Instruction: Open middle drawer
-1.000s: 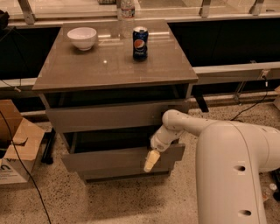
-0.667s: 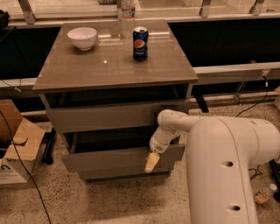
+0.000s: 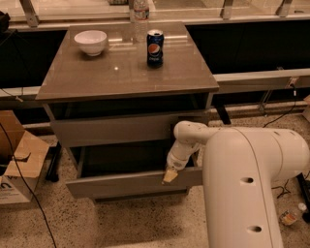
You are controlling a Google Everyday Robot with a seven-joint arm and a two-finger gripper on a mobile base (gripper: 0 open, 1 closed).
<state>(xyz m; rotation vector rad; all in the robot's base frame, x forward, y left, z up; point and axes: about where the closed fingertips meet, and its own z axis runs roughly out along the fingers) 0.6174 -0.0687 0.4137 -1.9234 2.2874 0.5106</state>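
**A:** What lies farthest left?

**B:** An open cardboard box (image 3: 17, 155) on the speckled floor, just beside the small cabinet.

**A:** And on the cabinet?

**B:** At the left of the grey-brown tabletop (image 3: 121, 75) there is a white bowl (image 3: 90, 41). Right of it, at the back edge, stands a clear water bottle (image 3: 139, 12). A Pepsi can (image 3: 155, 47) stands upright just in front of the bottle, apart from the bowl.

**A:** Where is the middle drawer?

**B:** The middle drawer (image 3: 116, 185) is below the top drawer front (image 3: 111, 130). It sits forward of that front, with a dark gap open above it, so it is partly out.

**A:** And the gripper?

**B:** The gripper (image 3: 169, 175) is at the top edge of the middle drawer's front, right of centre, and its tan tip touches that edge. It is partly open; whether it has hold of the edge cannot be told.

**A:** What is on the right?

**B:** The white robot arm (image 3: 247, 164) fills the lower right and bends left toward the drawer.
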